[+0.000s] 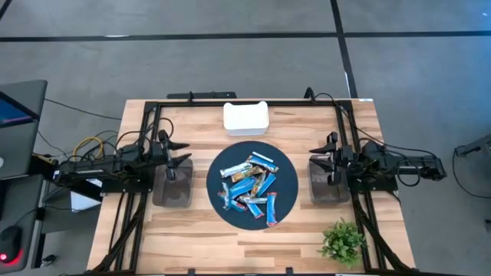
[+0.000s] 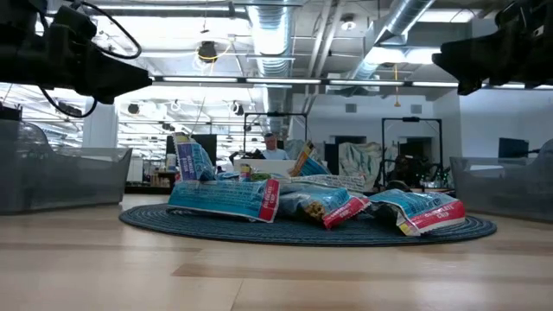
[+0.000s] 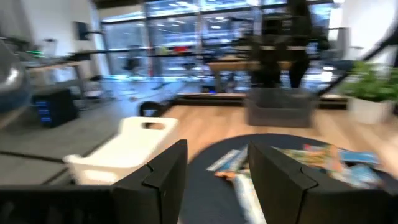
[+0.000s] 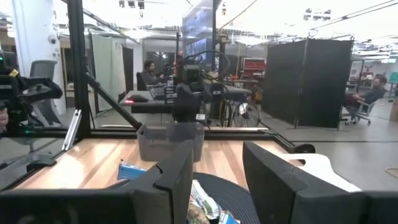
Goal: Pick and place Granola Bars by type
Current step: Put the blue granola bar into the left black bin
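Observation:
Several wrapped granola bars (image 1: pixel 252 184), mostly shiny blue, some with red or orange ends, lie piled on a round dark mat (image 1: pixel 217 193) at the table's middle; the low view shows the pile (image 2: pixel 311 199) resting on the mat. My left gripper (image 1: pixel 179 150) hovers open above the left clear bin (image 1: pixel 172 184), left of the mat. My right gripper (image 1: pixel 324 152) hovers open above the right clear bin (image 1: pixel 326 182). In the left wrist view my open fingers (image 3: pixel 214 171) frame the bars (image 3: pixel 298 158); the right wrist view shows open fingers (image 4: pixel 217 171) over the mat's edge.
A white tray (image 1: pixel 245 118) sits at the far side behind the mat. A small green plant (image 1: pixel 342 241) stands at the near right corner. A black frame (image 1: pixel 245 103) runs around the table. People sit at desks in the room beyond.

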Controlling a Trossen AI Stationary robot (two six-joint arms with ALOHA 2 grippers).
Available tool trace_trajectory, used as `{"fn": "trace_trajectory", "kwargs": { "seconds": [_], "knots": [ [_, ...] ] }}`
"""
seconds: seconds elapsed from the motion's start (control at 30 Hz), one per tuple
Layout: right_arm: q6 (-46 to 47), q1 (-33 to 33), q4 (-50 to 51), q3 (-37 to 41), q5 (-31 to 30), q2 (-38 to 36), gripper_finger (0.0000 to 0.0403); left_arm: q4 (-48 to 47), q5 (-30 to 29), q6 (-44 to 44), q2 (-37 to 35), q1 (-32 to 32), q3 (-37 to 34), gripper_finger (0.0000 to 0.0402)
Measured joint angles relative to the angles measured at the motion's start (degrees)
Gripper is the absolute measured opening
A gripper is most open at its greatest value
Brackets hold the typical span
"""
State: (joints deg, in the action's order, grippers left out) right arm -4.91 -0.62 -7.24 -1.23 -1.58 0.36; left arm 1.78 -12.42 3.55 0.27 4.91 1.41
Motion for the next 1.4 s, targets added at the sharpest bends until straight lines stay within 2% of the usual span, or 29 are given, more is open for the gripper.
{"fn": "trace_trajectory", "kwargs": {
  "seconds": [0.1,0.23,0.3,0.47,0.77,0.83,0.93,1.13,1.2,1.27,1.4],
  "knots": [
    [-0.13,0.0,-0.89,-0.02,0.0,0.0,0.0134,1.39,0.11,-1.62,0.01,0.0,0.0,0.0164],
    [-4.23,0.0,-3.71,-0.11,0.02,-0.02,0.0134,2.83,13.66,2.68,0.21,0.0,-0.02,0.0164],
    [-6.34,0.0,-4.47,-0.13,0.04,0.0,0.0134,5.68,17.52,3.88,1.07,-0.02,-0.02,0.0164],
    [-9.05,0.0,-5.63,-0.15,0.04,0.0,0.0134,15.88,19.56,8.38,5.68,-0.02,-0.02,0.0164],
    [-9.14,0.0,-5.78,-0.15,0.04,0.0,0.0134,49.21,20.05,24.02,13.47,0.02,0.0,0.0164],
    [-9.11,0.0,-5.65,-0.15,0.04,0.0,0.0134,52.59,18.82,24.58,13.94,0.02,0.96,0.0164],
    [-9.12,0.0,-5.24,-0.15,0.04,0.0,0.0134,46.97,15.55,24.61,14.72,0.02,5.6,0.0164],
    [-9.11,0.0,-5.25,-0.17,0.04,0.0,0.0134,19.86,14.22,22.6,24.98,0.02,19.69,0.0164],
    [-9.07,0.0,-5.25,-0.17,0.04,0.0,0.0134,8.78,15.66,22.47,29.68,0.02,24.49,0.0164],
    [-9.07,0.07,-5.25,-0.17,0.04,0.0,0.0134,1.55,18.1,22.29,35.35,-0.08,28.04,0.0164],
    [-9.03,0.26,-5.23,-0.17,0.07,0.0,0.0134,-2.44,23.46,20.32,45.95,-1.83,31.31,0.0164]
  ]
}}
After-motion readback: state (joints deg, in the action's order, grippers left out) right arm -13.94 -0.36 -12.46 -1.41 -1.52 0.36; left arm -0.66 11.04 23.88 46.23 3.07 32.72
